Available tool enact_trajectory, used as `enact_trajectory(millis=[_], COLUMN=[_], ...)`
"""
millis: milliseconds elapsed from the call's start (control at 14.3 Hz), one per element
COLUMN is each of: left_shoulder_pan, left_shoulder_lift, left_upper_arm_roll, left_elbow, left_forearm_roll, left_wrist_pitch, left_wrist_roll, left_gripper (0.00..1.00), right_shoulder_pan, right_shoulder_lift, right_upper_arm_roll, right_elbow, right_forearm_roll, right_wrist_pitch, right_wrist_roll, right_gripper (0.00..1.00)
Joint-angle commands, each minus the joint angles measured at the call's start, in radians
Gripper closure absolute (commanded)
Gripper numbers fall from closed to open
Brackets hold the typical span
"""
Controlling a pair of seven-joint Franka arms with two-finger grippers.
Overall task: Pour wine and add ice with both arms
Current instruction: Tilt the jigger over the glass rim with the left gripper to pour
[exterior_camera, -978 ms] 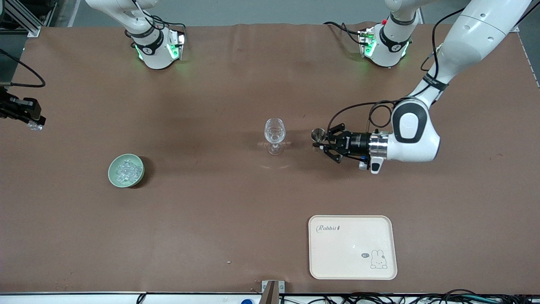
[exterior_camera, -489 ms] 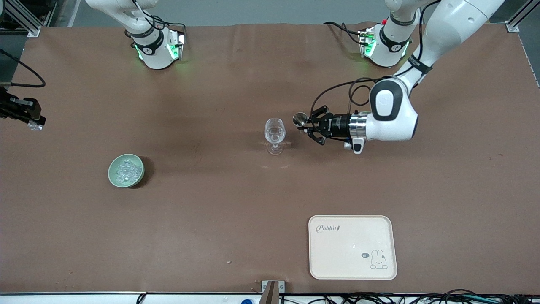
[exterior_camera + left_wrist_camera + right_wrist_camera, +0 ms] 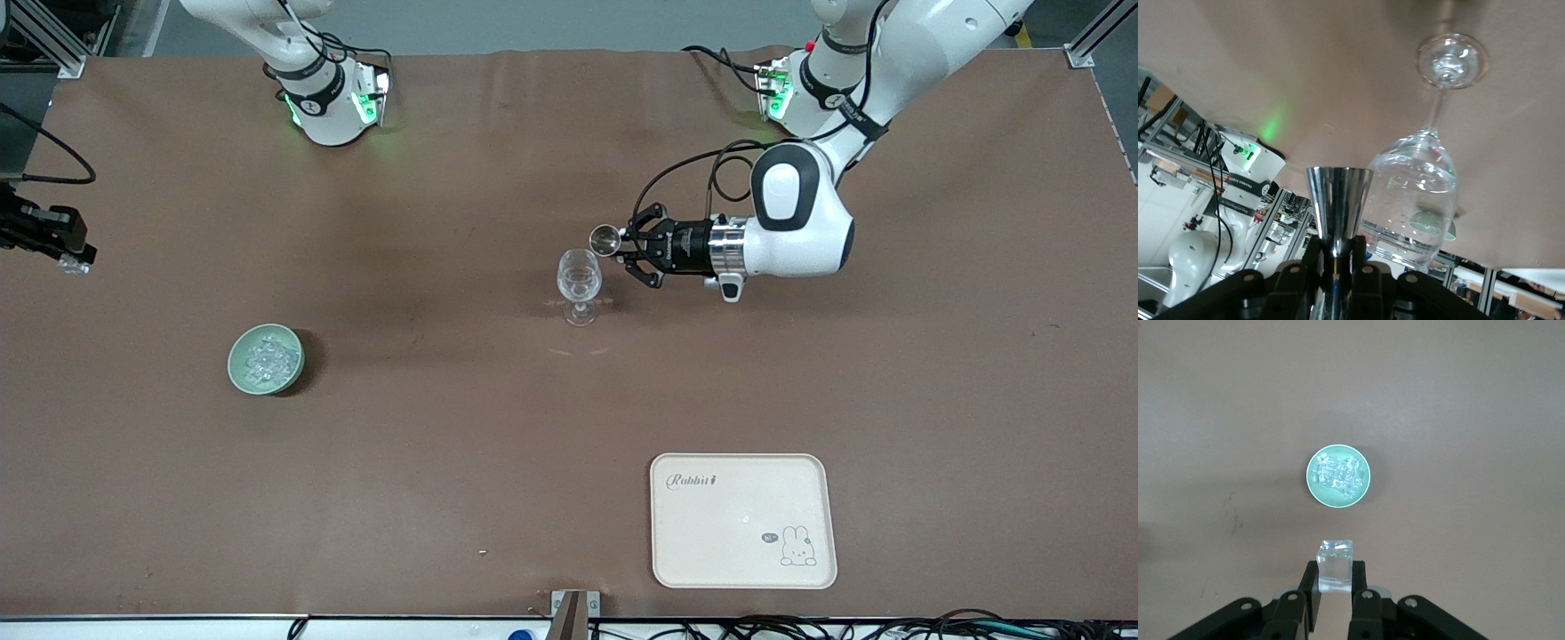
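Observation:
A clear stemmed wine glass (image 3: 579, 276) stands upright mid-table; it also shows in the left wrist view (image 3: 1418, 200). My left gripper (image 3: 622, 243) is shut on a small steel measuring cup (image 3: 606, 240), held upright just beside the glass's rim (image 3: 1338, 200). My right gripper (image 3: 69, 256) waits high over the table's edge at the right arm's end, shut on a clear ice cube (image 3: 1335, 565). A green bowl (image 3: 238, 373) holds several more ice chunks (image 3: 267, 357) and shows in the right wrist view (image 3: 1338, 501).
A cream tray (image 3: 742, 520) with a rabbit print lies near the front edge, toward the left arm's end. The two arm bases stand along the table's edge farthest from the front camera. Brown tabletop lies between the bowl and the glass.
My left gripper has carried the steel cup across the table toward the wine glass, ending beside its rim. The right gripper and its ice cube have not moved.

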Motion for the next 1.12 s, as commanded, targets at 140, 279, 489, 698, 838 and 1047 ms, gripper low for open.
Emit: enact_trajectory(millis=[140,279,489,698,838,1047], left_shoulder_pan=[-0.012,-0.022,-0.045,-0.051,-0.052,-0.054], left_shoulder_lift=[-0.027,-0.025,-0.023,-0.023,-0.022,-0.017], left_upper_arm_roll=[-0.022,-0.022,-0.022,-0.022,-0.022,-0.022], left_elbow=[-0.018,-0.018,-0.016,-0.018,-0.016,-0.013], left_forearm_roll=[-0.029,-0.029,-0.028,-0.028,-0.028,-0.028], left_wrist_pitch=[0.018,0.019,0.032,0.032,0.032,0.032], left_wrist_roll=[-0.160,-0.229,-0.340,-0.420,-0.472,-0.535], left_gripper=[1.00,1.00,1.00,1.00,1.00,1.00], right_shoulder_pan=[0.000,-0.001,-0.002,-0.002,-0.002,-0.002], right_shoulder_lift=[-0.024,-0.024,-0.024,-0.024,-0.026,-0.026], right_upper_arm_roll=[0.006,0.006,0.006,0.006,0.006,0.006], right_elbow=[-0.026,-0.026,-0.026,-0.026,-0.025,-0.025], right_forearm_roll=[-0.012,-0.012,-0.012,-0.012,-0.012,-0.012], right_wrist_pitch=[0.004,0.001,-0.005,-0.018,-0.018,-0.019], right_wrist_roll=[0.003,0.004,0.003,0.003,0.003,0.003], right_gripper=[0.97,0.97,0.98,0.98,0.98,0.98])
